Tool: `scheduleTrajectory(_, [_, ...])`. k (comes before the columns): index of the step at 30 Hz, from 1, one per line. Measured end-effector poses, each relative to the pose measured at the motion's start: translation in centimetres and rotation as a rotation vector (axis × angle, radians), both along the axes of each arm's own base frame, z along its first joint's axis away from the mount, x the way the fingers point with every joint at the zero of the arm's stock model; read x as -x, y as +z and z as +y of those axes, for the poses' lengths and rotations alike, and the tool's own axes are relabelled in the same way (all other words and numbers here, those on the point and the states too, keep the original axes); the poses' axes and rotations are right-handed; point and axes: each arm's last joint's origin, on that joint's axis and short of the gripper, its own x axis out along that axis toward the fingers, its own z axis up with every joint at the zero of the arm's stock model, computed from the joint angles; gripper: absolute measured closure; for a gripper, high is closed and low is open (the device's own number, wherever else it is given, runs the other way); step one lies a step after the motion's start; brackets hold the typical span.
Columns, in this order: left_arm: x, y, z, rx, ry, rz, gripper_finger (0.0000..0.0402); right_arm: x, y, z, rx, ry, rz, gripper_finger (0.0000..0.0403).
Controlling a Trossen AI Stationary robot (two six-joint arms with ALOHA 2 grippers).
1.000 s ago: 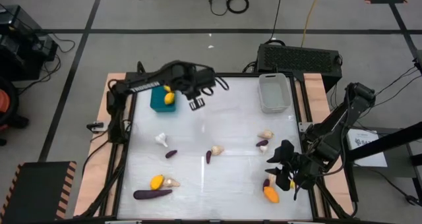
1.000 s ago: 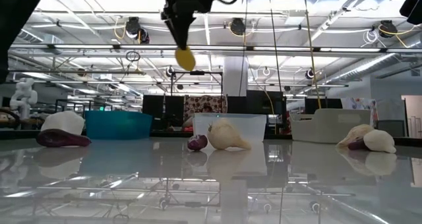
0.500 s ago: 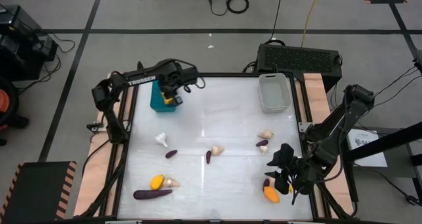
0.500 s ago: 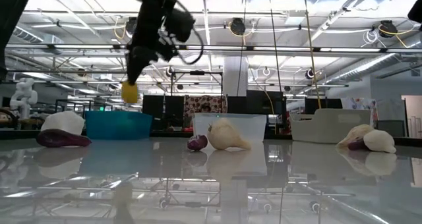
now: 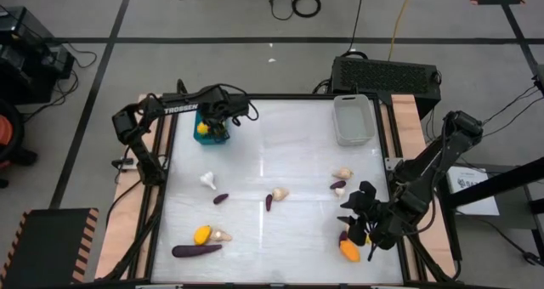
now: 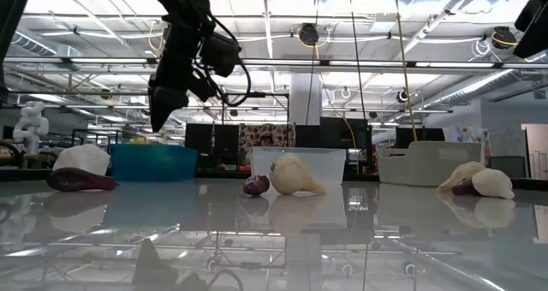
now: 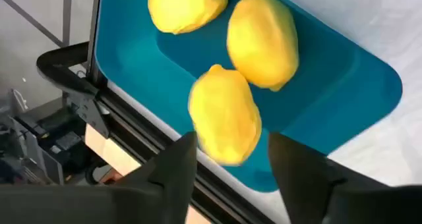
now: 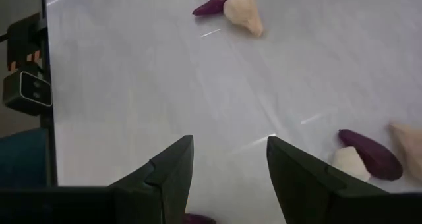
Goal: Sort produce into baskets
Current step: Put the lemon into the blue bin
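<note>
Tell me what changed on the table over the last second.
The left gripper carried a yellow oval from just to the right over to the teal bin and lowered it; its jaws now stand apart around the oval, beside two others. The right gripper hovers where it was, open, and the loose produce has not moved.

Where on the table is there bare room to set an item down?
The widest bare patch lies between the teal bin and the clear bin, reaching down to the garlic bulb at mid-table. The near centre edge is bare too. It is crowded around the right claw and the long eggplant.
</note>
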Motion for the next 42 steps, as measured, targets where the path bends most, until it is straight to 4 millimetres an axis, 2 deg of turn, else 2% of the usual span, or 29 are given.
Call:
scheduleTrajectory(5, [0.0,0.9,-0.5,0.053,0.004,0.006,0.0155,-0.3,0.0,-0.3,0.033,0.019,0.005,0.0218])
scheduleTrajectory(10, [-1.0,2.4,-1.8,0.170,0.046,-0.081,0.0148,-0.6,0.0,-0.6,0.070,0.038,0.011,0.0218])
scheduleTrajectory(14, [-2.2,3.6,-4.0,0.272,0.058,-0.160,0.0147,-0.9,0.0,-1.0,0.094,0.046,0.016,0.0218])
scheduleTrajectory(19, [-3.9,4.6,-8.9,0.417,0.035,-0.219,0.0148,-1.2,0.0,-1.3,0.118,0.054,0.023,0.0218])
scheduleTrajectory(24, [-4.6,4.9,-14.4,0.515,0.056,-0.213,0.0148,-1.5,0.0,-1.6,0.144,0.065,0.030,0.0218])
scheduleTrajectory(34, [-3.3,4.4,-24.2,0.464,0.051,-0.159,0.0149,-2.5,0.0,-2.7,0.220,0.098,0.044,0.0218])
scheduleTrajectory(42, [-2.0,2.2,-29.4,0.520,0.132,-0.173,0.0149,-3.9,0.3,-4.0,0.284,0.118,0.035,0.0218])
